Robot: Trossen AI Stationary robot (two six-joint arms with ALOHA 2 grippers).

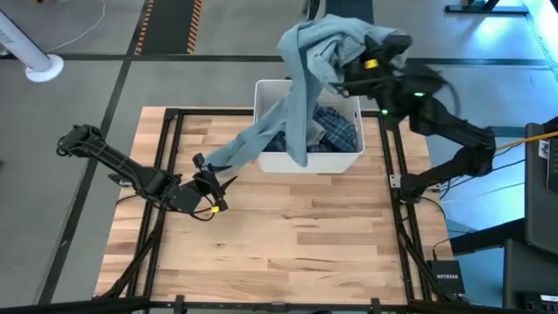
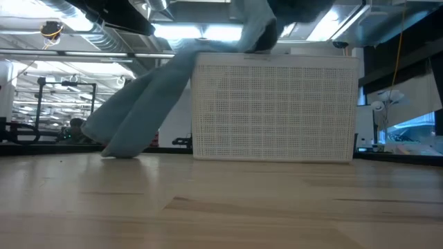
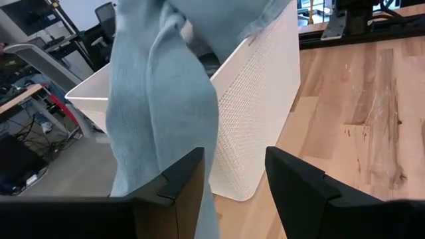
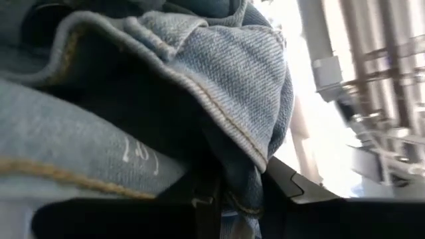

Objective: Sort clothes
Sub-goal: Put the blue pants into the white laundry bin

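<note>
A pair of light blue jeans [image 1: 305,78] hangs high over the white bin [image 1: 309,163], and my right gripper [image 1: 350,71] is shut on it above the bin's far right corner. One leg [image 1: 253,144] slants down over the bin's left wall, and its end [image 2: 121,146] rests on the table. My left gripper [image 3: 232,156] stands open by that leg end [image 1: 214,173]. The leg [image 3: 159,119] hangs just beyond one of its fingers [image 3: 179,182]; I cannot tell whether they touch. A blue-and-white plaid garment [image 1: 336,131] lies in the bin. My right gripper pinches a bunched, seamed fold of the jeans [image 4: 242,189] between its two fingers, several layers thick. The fingers lie about level, coming from the table's right. The jeans drape over the gripper and hang below it, one leg over the bin, the other slack down to the table.
The bin stands at the table's far middle. The wooden tabletop [image 1: 296,244] lies bare on the near half. Black frame rails [image 1: 397,174] run along the table's sides. In the low view the bin's perforated wall [image 2: 277,111] fills the middle.
</note>
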